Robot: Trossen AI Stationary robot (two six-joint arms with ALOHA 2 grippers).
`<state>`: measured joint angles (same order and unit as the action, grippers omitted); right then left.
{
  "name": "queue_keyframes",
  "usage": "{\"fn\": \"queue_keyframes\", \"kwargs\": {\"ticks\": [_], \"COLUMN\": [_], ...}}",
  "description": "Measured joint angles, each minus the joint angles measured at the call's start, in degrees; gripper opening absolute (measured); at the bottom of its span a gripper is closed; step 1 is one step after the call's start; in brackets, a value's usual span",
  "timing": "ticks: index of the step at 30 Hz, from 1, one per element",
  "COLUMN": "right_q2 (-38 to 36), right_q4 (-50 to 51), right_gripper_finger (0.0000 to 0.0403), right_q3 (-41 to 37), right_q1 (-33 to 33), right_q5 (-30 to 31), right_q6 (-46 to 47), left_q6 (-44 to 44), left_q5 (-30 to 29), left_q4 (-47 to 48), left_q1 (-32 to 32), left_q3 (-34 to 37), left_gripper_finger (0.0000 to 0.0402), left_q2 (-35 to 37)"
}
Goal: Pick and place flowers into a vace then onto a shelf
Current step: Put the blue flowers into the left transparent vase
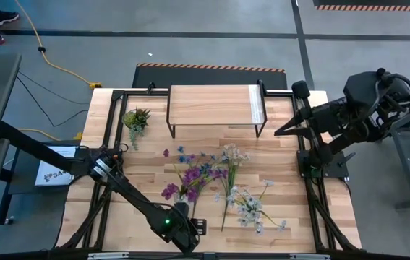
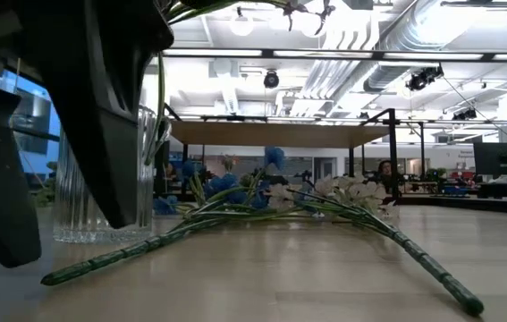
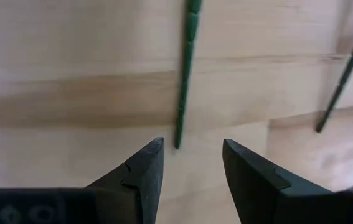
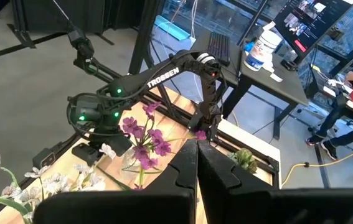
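On the table (image 1: 277,155), most flowers (image 1: 230,180) are left lying, purple ones already stood in the vase (image 2: 101,192), while a stem end (image 3: 185,81) is approached by the half-open, empty left gripper (image 3: 192,163).

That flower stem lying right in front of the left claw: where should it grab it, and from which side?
Probably near the bare end of the green stem, coming straight down from above. It lies flat on the table, thin and straight, and the open left gripper already straddles its tip.
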<state>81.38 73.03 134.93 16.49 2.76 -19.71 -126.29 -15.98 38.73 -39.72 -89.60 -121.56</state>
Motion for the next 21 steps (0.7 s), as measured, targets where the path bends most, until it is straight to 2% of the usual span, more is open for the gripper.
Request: {"fn": "queue_keyframes", "kwargs": {"ticks": [9, 21], "right_q2": [0.0, 0.0], "right_q4": [0.0, 0.0], "right_gripper_finger": [0.0, 0.0], "right_q3": [0.0, 0.0], "right_q1": [0.0, 0.0], "right_q5": [0.1, 0.1], "right_q6": [0.1, 0.1], "left_q6": [0.0, 0.2], "left_q5": [0.3, 4.3], "left_q4": [0.6, 1.1], "left_q1": [0.3, 0.4], "left_q3": [0.0, 0.0], "left_gripper_finger": [0.0197, 0.0197], "left_q2": [-0.6, -0.6]}}
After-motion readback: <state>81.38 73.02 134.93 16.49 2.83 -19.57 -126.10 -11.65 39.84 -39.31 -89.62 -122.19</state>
